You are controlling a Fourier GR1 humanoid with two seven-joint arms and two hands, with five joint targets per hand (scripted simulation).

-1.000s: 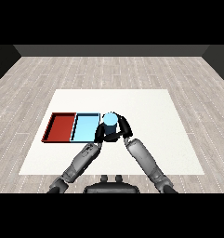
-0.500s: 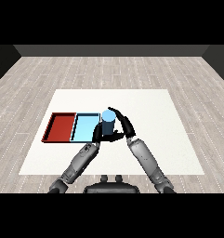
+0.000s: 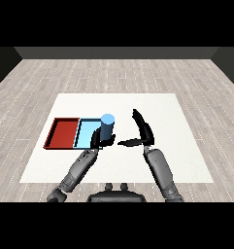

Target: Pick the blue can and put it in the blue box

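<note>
The blue can [image 3: 107,127] is held upright in my left hand, over the right end of the light blue tray [image 3: 85,133]; whether its base is inside the rim is hidden. My left hand [image 3: 96,139] is closed round the lower part of the can, its fingers covering the can's foot and the tray's near right corner. My right hand [image 3: 143,130] is open to the right of the can, fingers straight and thumb pointing left, with a clear gap to the can.
The red tray [image 3: 64,133] lies against the left side of the light blue one. Both trays sit on the left half of the white table [image 3: 176,121], on a wooden floor.
The right hand was curled round the can. It has now let go and drawn off to the right, leaving the can in the left hand's grip. The left hand has moved slightly left with the can.
</note>
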